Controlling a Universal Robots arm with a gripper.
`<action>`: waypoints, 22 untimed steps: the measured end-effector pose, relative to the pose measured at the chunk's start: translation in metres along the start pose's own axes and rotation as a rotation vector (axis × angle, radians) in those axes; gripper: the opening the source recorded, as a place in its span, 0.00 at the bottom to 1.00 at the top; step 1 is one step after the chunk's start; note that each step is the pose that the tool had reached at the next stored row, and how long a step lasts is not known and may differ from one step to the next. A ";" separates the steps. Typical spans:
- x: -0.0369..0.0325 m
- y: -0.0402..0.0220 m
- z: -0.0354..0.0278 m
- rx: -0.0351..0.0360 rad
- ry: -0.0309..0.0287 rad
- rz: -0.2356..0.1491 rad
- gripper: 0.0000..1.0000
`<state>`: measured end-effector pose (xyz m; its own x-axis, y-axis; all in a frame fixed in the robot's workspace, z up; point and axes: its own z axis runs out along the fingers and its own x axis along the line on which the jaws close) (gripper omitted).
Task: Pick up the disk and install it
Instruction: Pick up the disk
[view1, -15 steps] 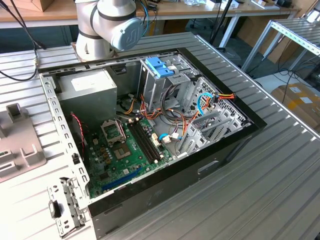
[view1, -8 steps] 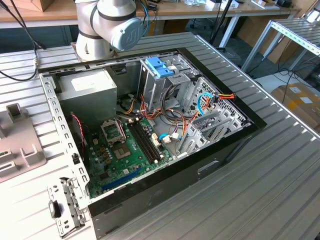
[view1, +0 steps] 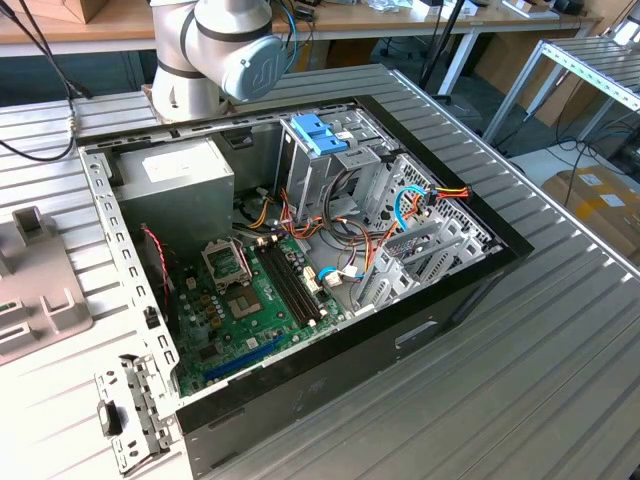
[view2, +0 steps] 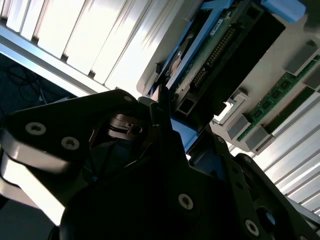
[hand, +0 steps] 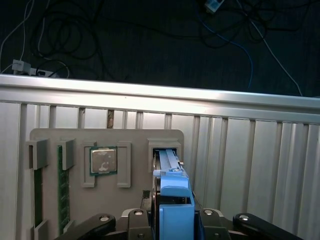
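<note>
First wrist view: the disk (hand: 175, 192) is stood on edge in a slot of the grey tray (hand: 107, 142). The end effector (hand: 172, 222) is placed around it; it is gripped.

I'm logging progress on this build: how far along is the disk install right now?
Done: the gripper is at the disk, over its slot in the grey parts tray. In hand: the pickup; whether the disk is clear of the slot I cannot tell. Left: the install, since the disk is not yet in the open computer case.
</note>
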<state>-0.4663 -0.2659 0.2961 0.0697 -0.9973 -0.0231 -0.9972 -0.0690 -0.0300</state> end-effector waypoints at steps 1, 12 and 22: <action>0.0000 0.0000 -0.0005 0.0001 0.0000 0.000 0.37; -0.0001 -0.0002 -0.0053 0.0001 0.0000 0.000 0.37; -0.0003 -0.0004 -0.0116 0.0001 0.0000 0.000 0.37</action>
<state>-0.4663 -0.2659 0.3077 0.0698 -0.9973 -0.0231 -0.9972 -0.0691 -0.0301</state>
